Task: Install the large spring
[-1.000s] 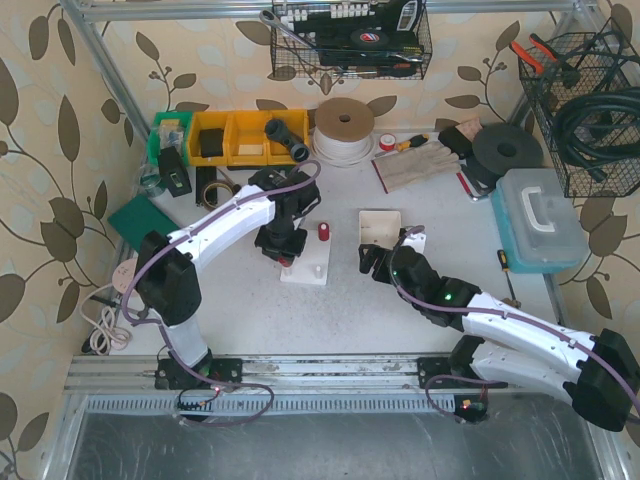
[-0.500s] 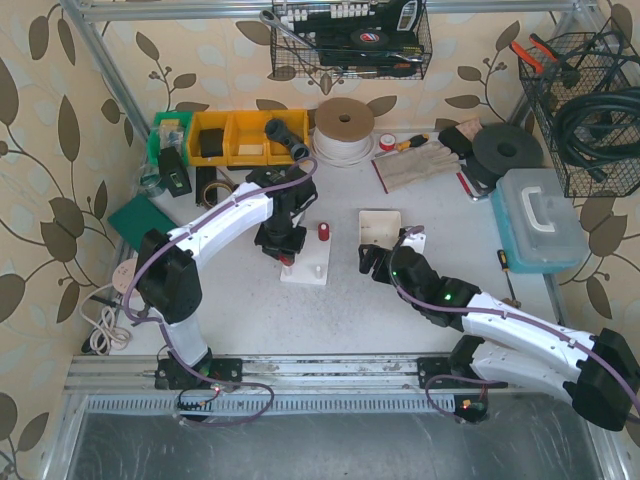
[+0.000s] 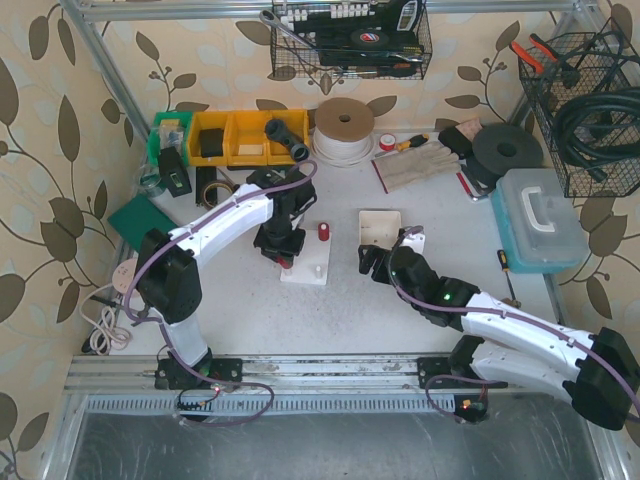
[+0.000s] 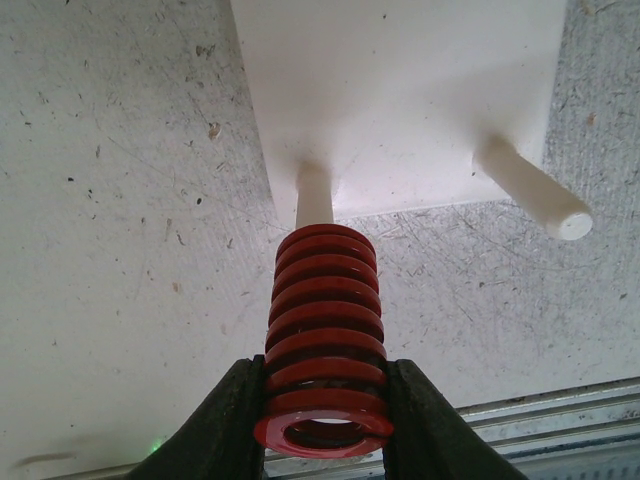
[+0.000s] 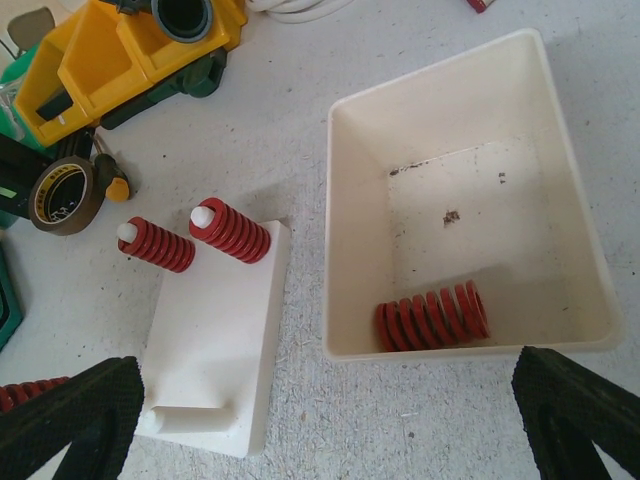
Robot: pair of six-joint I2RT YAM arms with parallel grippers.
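Note:
In the left wrist view my left gripper (image 4: 325, 385) is shut on the near end of a large red spring (image 4: 322, 300). The spring's far end sits over a white peg (image 4: 313, 195) at the edge of the white base block (image 4: 400, 90). A second peg (image 4: 535, 195) beside it is bare. In the right wrist view two more red springs (image 5: 228, 231) (image 5: 160, 246) stand on the block's far pegs. Another red spring (image 5: 430, 318) lies in the cream tray (image 5: 345, 230). My right gripper (image 5: 325, 400) is open, hovering in front of the tray and block (image 5: 215, 330). From above, my left gripper (image 3: 281, 248) covers the block's left side.
Yellow bins (image 3: 235, 137), a tape roll (image 3: 213, 189) and a green pad (image 3: 138, 217) lie left and behind. A cord spool (image 3: 344, 128), gloves (image 3: 415, 165), a black disc (image 3: 507, 152) and a plastic case (image 3: 540, 220) lie behind and right.

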